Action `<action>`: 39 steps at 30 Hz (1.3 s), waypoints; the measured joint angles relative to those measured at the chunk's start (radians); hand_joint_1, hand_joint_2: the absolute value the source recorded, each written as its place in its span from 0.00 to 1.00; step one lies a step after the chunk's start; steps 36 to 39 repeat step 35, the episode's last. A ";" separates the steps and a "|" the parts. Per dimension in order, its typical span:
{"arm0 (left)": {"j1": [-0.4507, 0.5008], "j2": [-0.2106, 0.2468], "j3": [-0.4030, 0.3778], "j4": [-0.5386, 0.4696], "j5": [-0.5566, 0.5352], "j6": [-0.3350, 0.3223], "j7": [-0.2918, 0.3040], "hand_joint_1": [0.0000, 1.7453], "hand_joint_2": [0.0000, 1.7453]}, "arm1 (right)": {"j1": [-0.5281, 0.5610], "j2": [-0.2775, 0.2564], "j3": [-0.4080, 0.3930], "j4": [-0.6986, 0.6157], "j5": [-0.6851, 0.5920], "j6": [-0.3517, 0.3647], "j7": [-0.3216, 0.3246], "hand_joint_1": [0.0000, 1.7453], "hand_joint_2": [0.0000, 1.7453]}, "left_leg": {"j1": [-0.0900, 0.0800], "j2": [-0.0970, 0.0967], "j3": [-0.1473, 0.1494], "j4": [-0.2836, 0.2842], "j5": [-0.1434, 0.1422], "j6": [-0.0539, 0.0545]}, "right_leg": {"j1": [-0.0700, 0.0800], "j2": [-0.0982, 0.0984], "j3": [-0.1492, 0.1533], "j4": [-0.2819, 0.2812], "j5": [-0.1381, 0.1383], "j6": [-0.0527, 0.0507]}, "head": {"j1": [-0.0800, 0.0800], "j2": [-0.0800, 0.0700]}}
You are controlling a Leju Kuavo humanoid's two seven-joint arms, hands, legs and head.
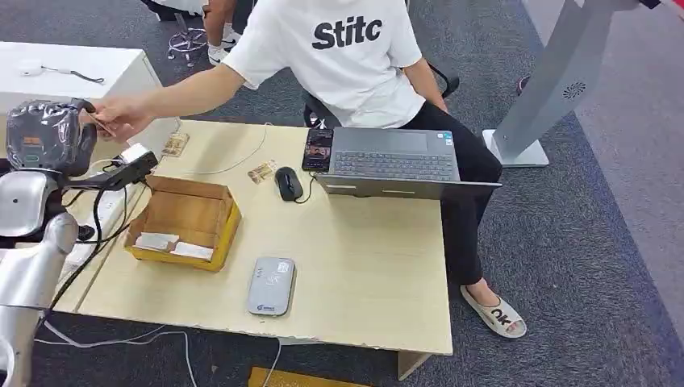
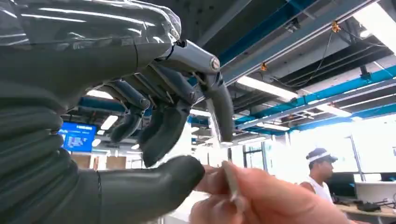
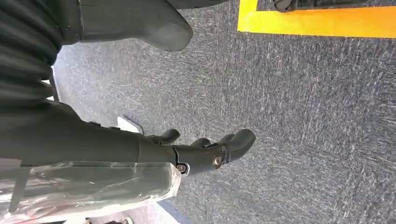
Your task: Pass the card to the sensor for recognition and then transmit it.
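At the table's far left corner, the left hand is raised — plastic-wrapped grey shell, dark fingers curled loosely apart above a thick smooth thumb, nothing gripped. A person's hand meets it there, pinching the card, seen edge-on as a thin strip just beside the thumb tip. Hanging over coarse grey carpet, the right hand holds nothing, fingers bent but spread. On the pale wood table lies the sensor — a flat, rounded grey slab — beside a cardboard box.
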 joint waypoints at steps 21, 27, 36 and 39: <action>0.781 -0.401 0.419 -0.515 0.575 0.341 -0.494 0.00 1.00 | 0.025 0.001 -0.021 0.002 -0.129 -0.044 -0.035 0.00 1.00 | -0.001 0.010 -0.001 0.000 -0.006 0.005 | -0.001 0.010 -0.002 -0.002 -0.002 0.002 | 0.000 0.000; 0.783 -0.617 0.742 -0.417 0.759 0.161 -0.653 0.00 1.00 | 0.028 0.003 -0.033 0.002 -0.156 -0.063 -0.055 0.00 1.00 | -0.001 0.008 -0.001 0.000 -0.006 0.005 | -0.001 0.006 -0.001 -0.002 -0.002 0.002 | 0.000 0.000; 0.675 -0.748 1.151 -0.080 0.645 0.179 -0.681 0.00 1.00 | 0.030 0.011 -0.035 0.002 -0.175 -0.071 -0.044 0.00 1.00 | -0.001 0.007 -0.001 0.000 -0.006 0.005 | -0.001 0.005 -0.001 -0.002 -0.002 0.002 | 0.000 0.000; 0.675 -0.748 1.151 -0.080 0.645 0.179 -0.681 0.00 1.00 | 0.030 0.011 -0.035 0.002 -0.175 -0.071 -0.044 0.00 1.00 | -0.001 0.007 -0.001 0.000 -0.006 0.005 | -0.001 0.005 -0.001 -0.002 -0.002 0.002 | 0.000 0.000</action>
